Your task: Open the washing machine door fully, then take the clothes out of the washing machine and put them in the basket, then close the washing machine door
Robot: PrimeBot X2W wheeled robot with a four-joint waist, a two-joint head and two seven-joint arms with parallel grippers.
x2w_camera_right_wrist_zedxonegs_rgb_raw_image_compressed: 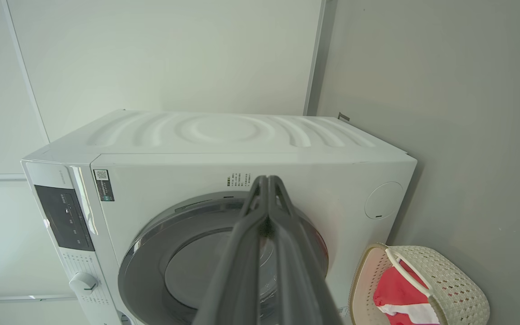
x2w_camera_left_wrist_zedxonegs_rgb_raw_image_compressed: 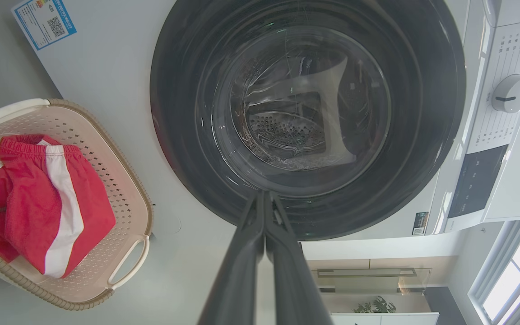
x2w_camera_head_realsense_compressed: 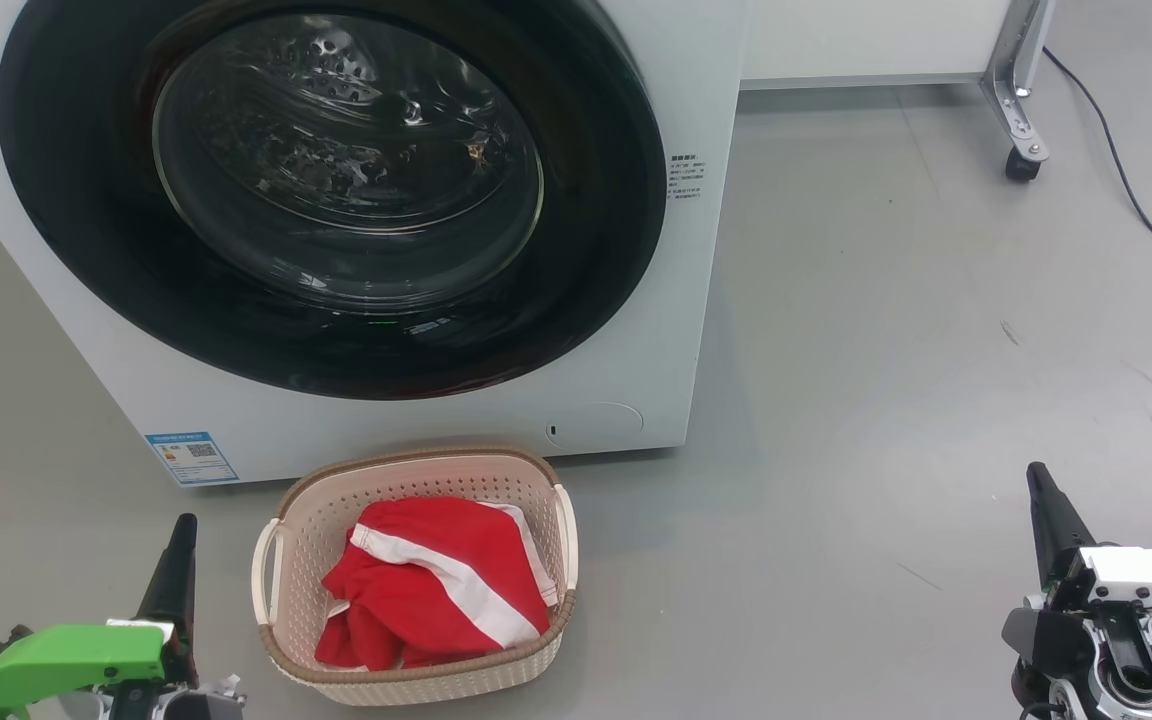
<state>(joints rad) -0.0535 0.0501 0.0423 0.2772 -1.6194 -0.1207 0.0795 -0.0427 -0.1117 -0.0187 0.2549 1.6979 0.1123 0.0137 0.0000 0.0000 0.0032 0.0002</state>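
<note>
Left jaws: the left gripper (x2w_camera_head_realsense_compressed: 183,530) (x2w_camera_left_wrist_zedxonegs_rgb_raw_image_compressed: 263,195) has its two long dark fingers pressed flat together, with nothing between them and touching nothing.
Right jaws: the right gripper (x2w_camera_head_realsense_compressed: 1037,470) (x2w_camera_right_wrist_zedxonegs_rgb_raw_image_compressed: 266,179) has its fingers meeting at the tips, likewise empty (a thin slit shows lower down between them, nothing in it).
Door: the large round washing machine door (x2w_camera_head_realsense_compressed: 336,180) (x2w_camera_left_wrist_zedxonegs_rgb_raw_image_compressed: 307,113) (x2w_camera_right_wrist_zedxonegs_rgb_raw_image_compressed: 188,266), glossy black rim around a clear bulging glass bowl, sits flush against the front of the big white front-loading washing machine (x2w_camera_head_realsense_compressed: 436,430) (x2w_camera_left_wrist_zedxonegs_rgb_raw_image_compressed: 106,67) (x2w_camera_right_wrist_zedxonegs_rgb_raw_image_compressed: 233,135). It lies ahead of both pairs of fingertips and apart from them.
Drum: perforated steel shows through the glass. I cannot tell whether any garment lies inside.
Basket: the small cream perforated plastic basket with brown woven-look rim (x2w_camera_head_realsense_compressed: 416,462) (x2w_camera_left_wrist_zedxonegs_rgb_raw_image_compressed: 120,167) (x2w_camera_right_wrist_zedxonegs_rgb_raw_image_compressed: 458,280) stands on the grey floor (x2w_camera_head_realsense_compressed: 886,350), close in front of the machine, just to the right of the left jaws and well to the left of the right jaws.
Clothes: the soft red clothes with white bands (x2w_camera_head_realsense_compressed: 436,590) (x2w_camera_left_wrist_zedxonegs_rgb_raw_image_compressed: 30,198) (x2w_camera_right_wrist_zedxonegs_rgb_raw_image_compressed: 395,293) lie bunched inside the basket, near the left fingertips but not touched by them.
Label: a small blue label (x2w_camera_head_realsense_compressed: 191,457) sits on the machine's lower corner, just ahead of the left jaws.
</note>
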